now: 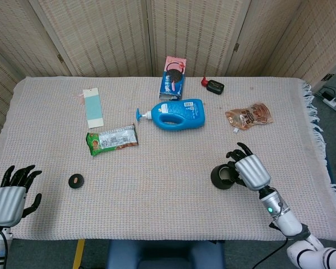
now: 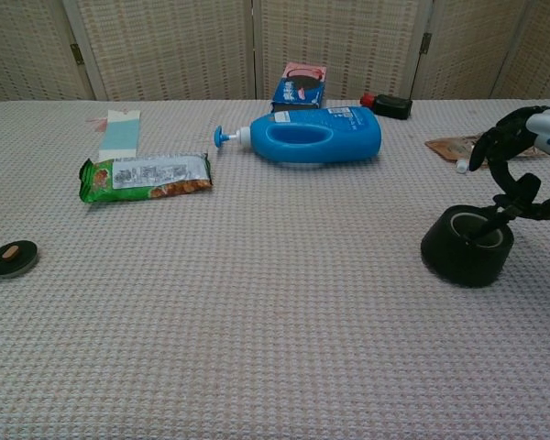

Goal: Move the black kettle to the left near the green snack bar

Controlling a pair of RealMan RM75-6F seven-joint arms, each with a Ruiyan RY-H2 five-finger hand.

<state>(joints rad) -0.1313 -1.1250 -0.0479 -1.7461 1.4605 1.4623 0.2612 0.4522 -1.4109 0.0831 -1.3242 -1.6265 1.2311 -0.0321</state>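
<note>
The robot's right hand (image 2: 518,170) is reaching over the black kettle (image 2: 467,244) from the kettle's right, its dark fingers (image 2: 513,197) curling down toward the open top and the thin handle. The chest view is partly cut off at the edge, so it is hard to say whether those fingers are actually closing on the handle or only touching the rim. The kettle is sitting upright on the woven tabletop (image 1: 168,207), well apart from the green snack bar (image 1: 112,139), which is lying far to the kettle's left and a little further back. Between the two, further back than the kettle, a blue pump bottle (image 1: 176,114) is lying on its side; a brown pouch (image 1: 249,116) is resting behind the kettle, to its right. A small black disc (image 1: 75,180) is sitting far to the kettle's left, nearer the front edge than the snack bar. The left hand (image 1: 11,196) is waiting at the front corner, far left of the kettle, fingers apart and holding nothing.

The kettle looks rigid, likely metal or cast, and probably has some heft for its size; its smooth dark body would be slippery to pinch. The handle on its right side is the sensible hold, though a thin loop may let the body swing or tip once lifted.
</note>
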